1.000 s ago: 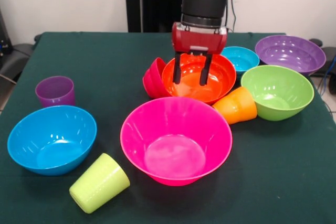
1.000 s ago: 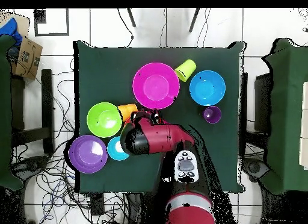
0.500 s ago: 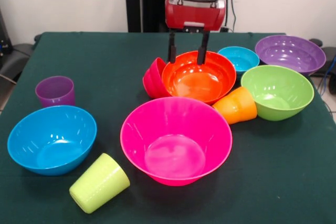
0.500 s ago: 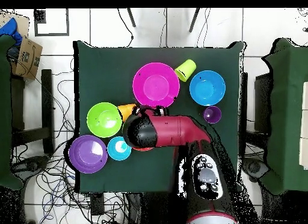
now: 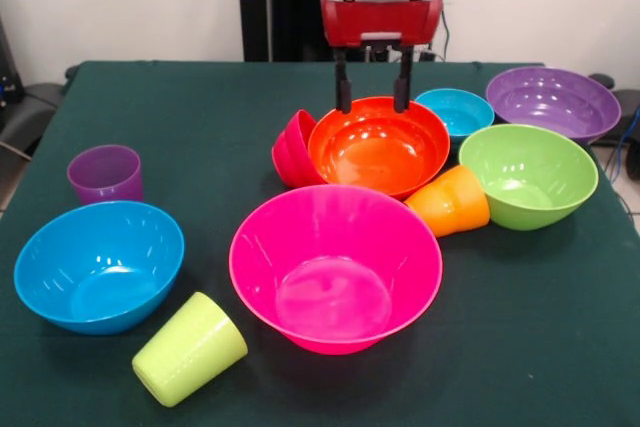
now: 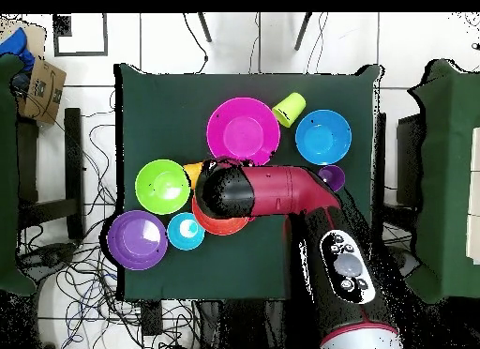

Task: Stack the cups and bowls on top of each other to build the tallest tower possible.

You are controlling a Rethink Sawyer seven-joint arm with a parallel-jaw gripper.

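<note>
Nearest the front edge we saw the lime green cup [image 5: 189, 348] lying on its side on the dark green table [image 5: 200, 137], with the big pink bowl [image 5: 335, 267] upright just beside it and the large blue bowl [image 5: 98, 264] on its other side. Behind the blue bowl the purple cup [image 5: 104, 174] stood upright. Further back we found the orange cup [image 5: 449, 201] tipped over, lodged between the pink bowl, the lime green bowl [image 5: 527, 175] and the wide orange bowl [image 5: 378, 146]. The small red bowl [image 5: 292, 148] leaned on edge against the orange bowl's side. Nothing was nested yet; every bowl sat on the table itself. Beyond these we noted the small light blue bowl [image 5: 455, 111] and the purple bowl [image 5: 552, 101]. The gripper [image 5: 373, 99] hung over the orange bowl's near side, fingers spread apart and empty.
</note>
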